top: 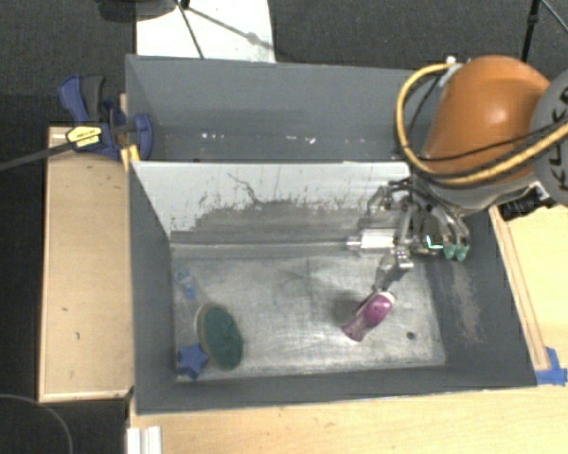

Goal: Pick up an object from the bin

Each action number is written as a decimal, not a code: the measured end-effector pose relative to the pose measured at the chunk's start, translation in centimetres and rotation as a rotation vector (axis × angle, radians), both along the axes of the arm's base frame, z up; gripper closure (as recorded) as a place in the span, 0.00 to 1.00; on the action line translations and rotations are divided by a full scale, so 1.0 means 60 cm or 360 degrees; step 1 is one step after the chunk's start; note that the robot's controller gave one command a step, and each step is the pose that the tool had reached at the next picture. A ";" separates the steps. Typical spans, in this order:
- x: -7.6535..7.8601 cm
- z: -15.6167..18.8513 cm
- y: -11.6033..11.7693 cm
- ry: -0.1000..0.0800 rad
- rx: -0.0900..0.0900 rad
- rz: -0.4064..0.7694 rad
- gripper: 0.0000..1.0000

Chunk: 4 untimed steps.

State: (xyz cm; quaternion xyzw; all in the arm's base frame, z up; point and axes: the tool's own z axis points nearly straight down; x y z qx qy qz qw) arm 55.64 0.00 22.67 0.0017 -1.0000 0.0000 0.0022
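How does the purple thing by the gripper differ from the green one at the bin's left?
The purple piece is elongated and lies slanted, close by the gripper; the green disc is a flat oval near the left wall, far from it. The disc looks broader, the purple piece slimmer. Both lie on the bin floor.

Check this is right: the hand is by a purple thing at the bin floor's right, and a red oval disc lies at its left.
Wrong colour: the camera view shows the oval disc dark green, not red. The rest stands.
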 end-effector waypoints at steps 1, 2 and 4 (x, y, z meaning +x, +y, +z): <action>-0.060 -0.257 -0.032 -0.0024 0.0000 0.0498 0.00; -0.044 -0.257 -0.100 -0.0026 0.0000 0.0633 0.00; -0.037 -0.039 -0.088 -0.0021 -0.0002 0.0922 1.00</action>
